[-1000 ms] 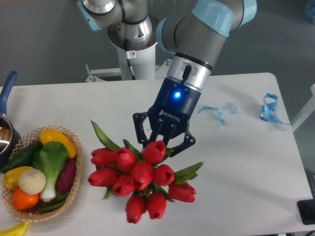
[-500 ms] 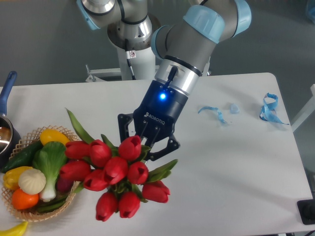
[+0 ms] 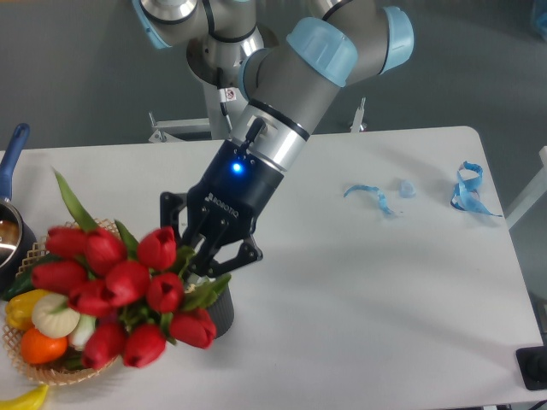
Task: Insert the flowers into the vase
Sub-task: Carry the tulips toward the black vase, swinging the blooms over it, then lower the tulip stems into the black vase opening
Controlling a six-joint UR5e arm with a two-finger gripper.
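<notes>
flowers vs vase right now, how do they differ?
The flowers are bright red with green leaves; the vase is dark grey. The flowers are a wide bunch, held by the gripper and tilted left over the wicker basket; the vase is small, upright on the table and mostly hidden behind blooms. Both sit just below the gripper.

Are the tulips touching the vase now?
Cannot tell. In the camera view, the tulips cover the mouth of the vase, so contact between the two is hidden.

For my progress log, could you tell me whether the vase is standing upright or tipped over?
Upright, as far as visible: the vase shows a vertical wall on the table, but the flowers hide its mouth.
</notes>
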